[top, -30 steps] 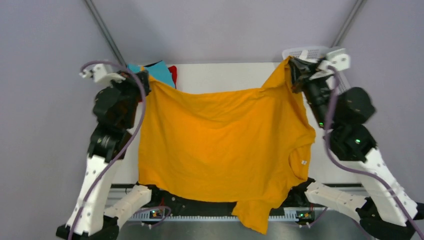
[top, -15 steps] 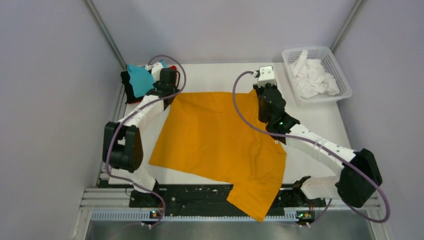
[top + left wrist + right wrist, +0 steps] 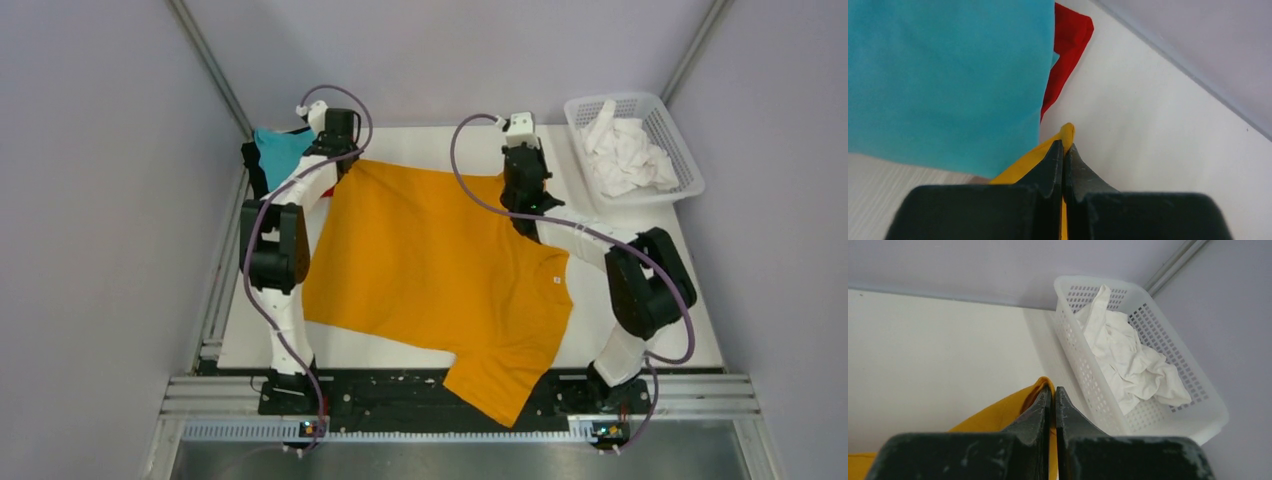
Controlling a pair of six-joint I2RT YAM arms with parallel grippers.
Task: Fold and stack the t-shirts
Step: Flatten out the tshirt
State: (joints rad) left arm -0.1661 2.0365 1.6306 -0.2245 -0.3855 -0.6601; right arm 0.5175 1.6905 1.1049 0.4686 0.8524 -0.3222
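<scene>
Laying-out step, by the look of it: orange shirt (image 3: 440, 270) lay spread flat on the bench (image 3: 430, 145), skewed to its edges. One sleeve hung over the near edge, neck label facing up toward the right side.

Left gripper (image 3: 1064, 150) had its fingers pressed together on a fold of orange fabric at the shirt's far-left corner, just beside the teal shirt (image 3: 948, 75). Red shirt (image 3: 1070, 40) and black shirt (image 3: 250, 168) sat under the teal one in the far-left corner of the bench.

Right gripper (image 3: 1053, 392) pinched the shirt's far-right corner the same way, near the basket (image 3: 612, 98) of white cloth (image 3: 630, 155) in the far-right corner.

No fold made yet. Judged next move: both let go, then regrip for the first fold. It called for pulling the hanging sleeve back onto the bench first and squaring the shirt. Thin fabric could drag or bunch on release.
</scene>
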